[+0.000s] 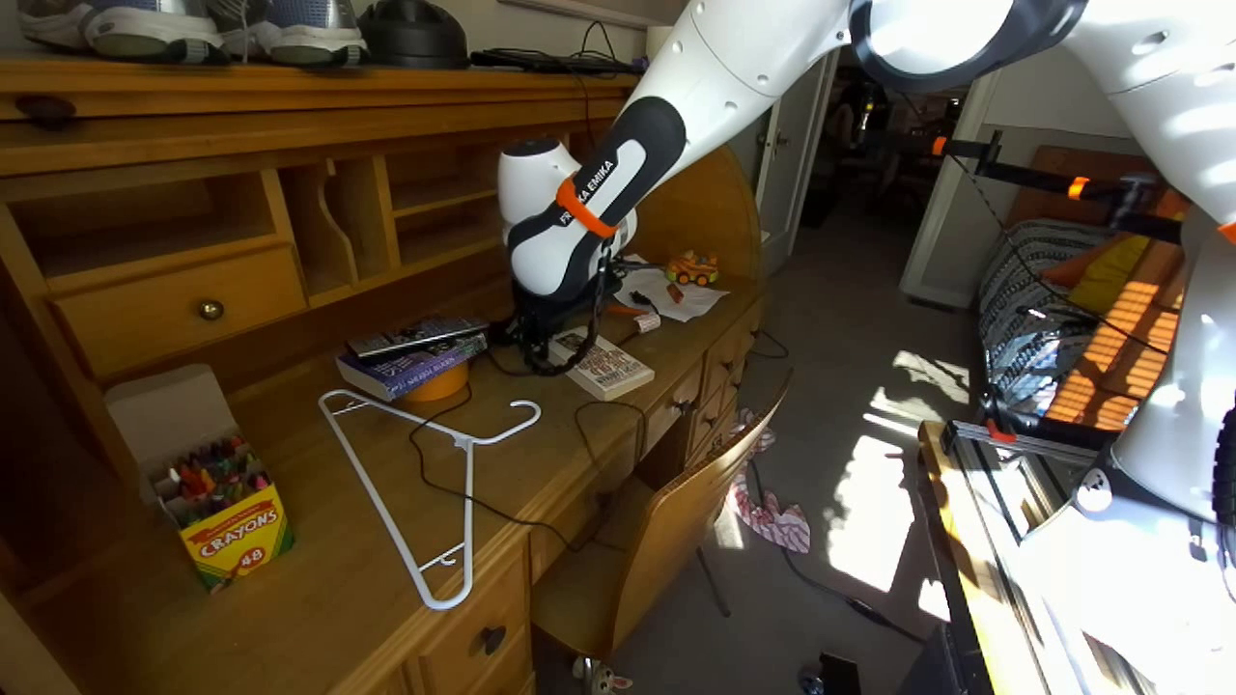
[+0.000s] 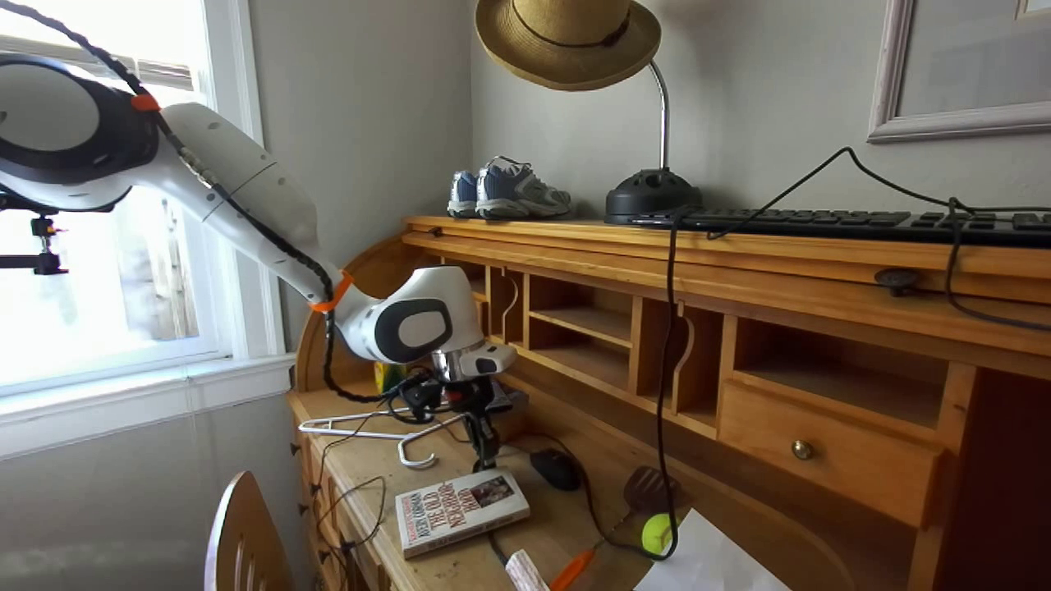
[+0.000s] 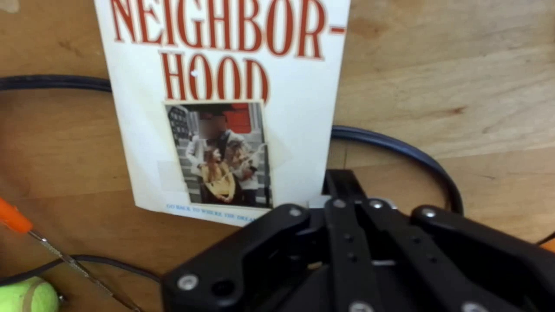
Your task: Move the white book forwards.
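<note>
On the wooden desk [image 1: 328, 569], close to its front edge, one white book [image 2: 464, 510], lying flat with the cover up, showing red lettering and one small photograph [image 3: 221, 154] in the wrist view. Just beside one long edge of it, near the corner at the photograph's end, one gripper [image 3: 344, 188], pointing down, with jaws brought fully together and holding nothing between them. Cannot tell about contact with the book. Out from both sides of the book in the wrist view, dark cable [image 3: 394, 149], hard to count in strands.

Elsewhere on the desk in an exterior view, one computer mouse [image 2: 557, 469], one spatula [image 2: 649, 490] with an orange handle, one tennis ball [image 2: 657, 533] and some white paper [image 2: 714, 562]. By the paper, one toy car [image 1: 693, 268]. Toward the opposite end, one white hanger [image 1: 469, 512], one crayon box [image 1: 237, 541] marked 48, and one purple book [image 1: 415, 367] under one dark flat object [image 1: 415, 338] and above one orange object [image 1: 439, 384]. On the upper shelf [image 2: 575, 238], at least two shoes [image 2: 521, 195], one keyboard [image 2: 821, 222], and one lamp [image 2: 653, 195] beneath one hat [image 2: 571, 45]. Beside the desk, one wooden chair [image 1: 690, 502].
</note>
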Controlling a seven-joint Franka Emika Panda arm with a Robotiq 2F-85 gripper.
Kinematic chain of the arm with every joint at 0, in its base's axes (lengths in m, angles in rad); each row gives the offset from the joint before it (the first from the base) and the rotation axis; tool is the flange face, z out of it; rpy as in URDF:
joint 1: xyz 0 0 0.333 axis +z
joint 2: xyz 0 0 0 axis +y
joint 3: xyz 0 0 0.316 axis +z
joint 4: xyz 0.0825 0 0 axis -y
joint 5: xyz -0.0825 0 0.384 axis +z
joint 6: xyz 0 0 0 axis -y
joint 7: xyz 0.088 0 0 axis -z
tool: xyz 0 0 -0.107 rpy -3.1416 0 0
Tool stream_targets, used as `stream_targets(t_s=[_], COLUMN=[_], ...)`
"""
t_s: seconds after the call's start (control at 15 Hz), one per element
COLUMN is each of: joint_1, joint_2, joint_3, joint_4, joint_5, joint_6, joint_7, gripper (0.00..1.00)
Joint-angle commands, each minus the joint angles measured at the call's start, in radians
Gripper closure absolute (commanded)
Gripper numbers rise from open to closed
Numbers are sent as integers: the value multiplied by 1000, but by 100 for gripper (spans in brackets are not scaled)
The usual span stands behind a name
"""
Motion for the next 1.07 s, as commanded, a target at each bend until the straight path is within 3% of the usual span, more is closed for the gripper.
stream_targets(t_s=[0.0,0.33,0.73,1.0], joint_1=[-21,-45,-114,-146], joint_2=[30,43,3,-59], joint_3=[-1,2,112,137], joint_4=[57,84,69,23], joint_5=[16,22,99,139], joint_6=[-80,-108,-5,-42], joint_7=[82,144,56,5], gripper=[100,100,100,100])
